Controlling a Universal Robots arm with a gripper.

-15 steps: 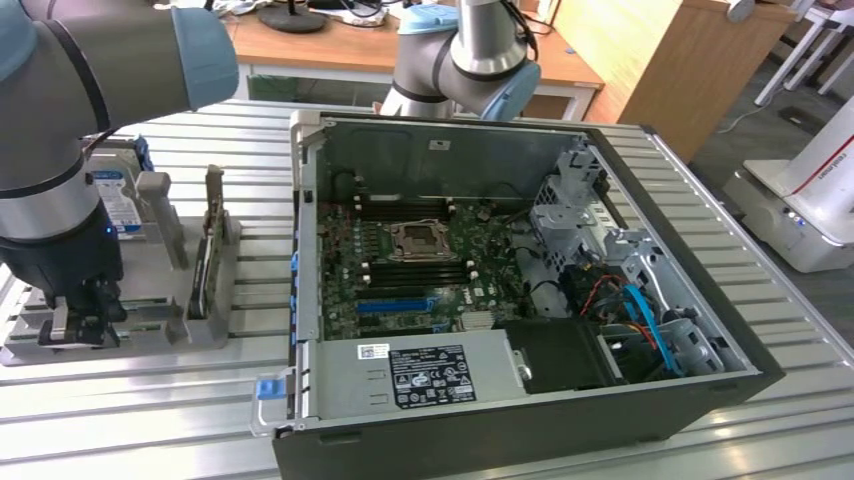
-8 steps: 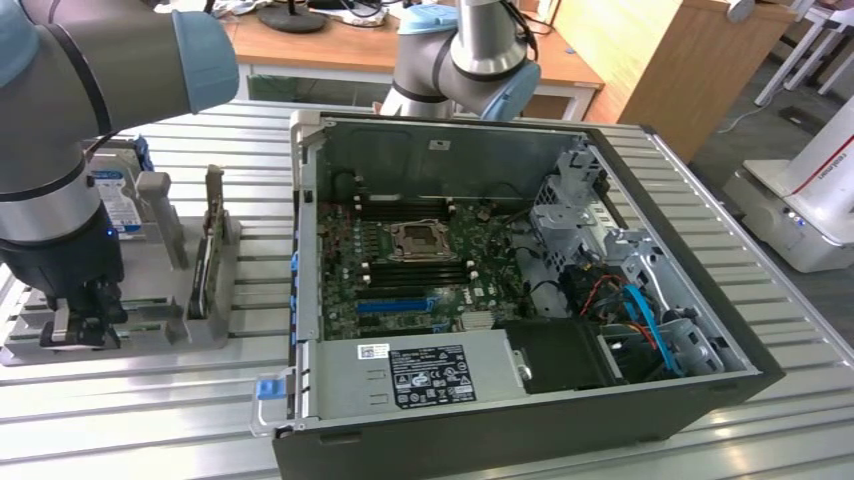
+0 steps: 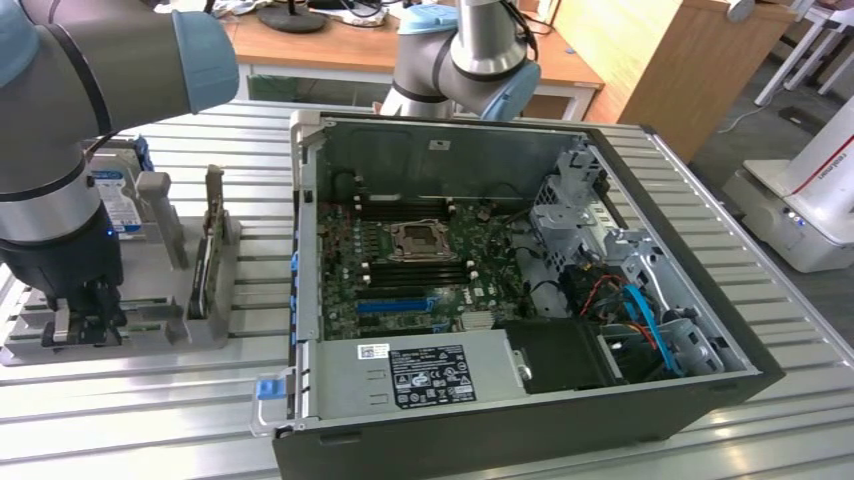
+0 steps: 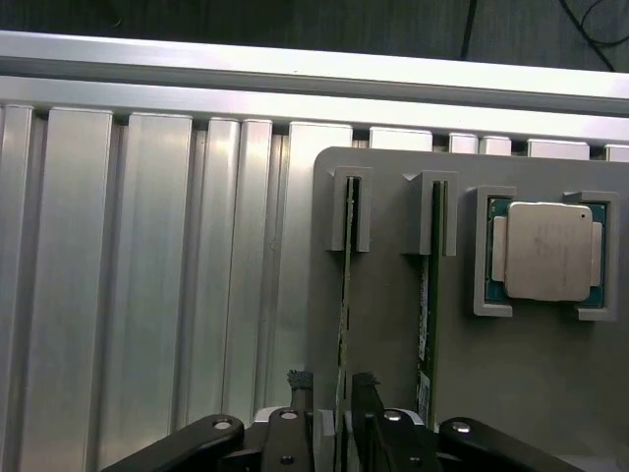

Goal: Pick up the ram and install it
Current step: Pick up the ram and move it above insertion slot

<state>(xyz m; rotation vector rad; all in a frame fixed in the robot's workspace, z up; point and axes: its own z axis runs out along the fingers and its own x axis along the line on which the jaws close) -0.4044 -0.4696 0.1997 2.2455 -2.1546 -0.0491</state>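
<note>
The ram (image 4: 345, 295) is a thin green board standing on edge in a slot of the grey fixture (image 4: 383, 324). My gripper (image 4: 332, 395) is open, and its two dark fingertips (image 4: 300, 391) stand on either side of the board with small gaps. A second ram strip (image 4: 425, 295) stands on edge in the neighbouring slot. In the exterior view the gripper (image 3: 83, 318) reaches down onto the fixture (image 3: 160, 335) at the exterior view's left, beside the open computer case (image 3: 441, 140).
A square silver processor chip (image 4: 548, 251) lies in a pocket of the fixture beside the second strip. A hard drive with a blue-white label (image 3: 123, 205) stands behind the arm. The case's motherboard (image 3: 414, 265) lies exposed. The fixture rests on a ribbed aluminium table (image 4: 147, 295).
</note>
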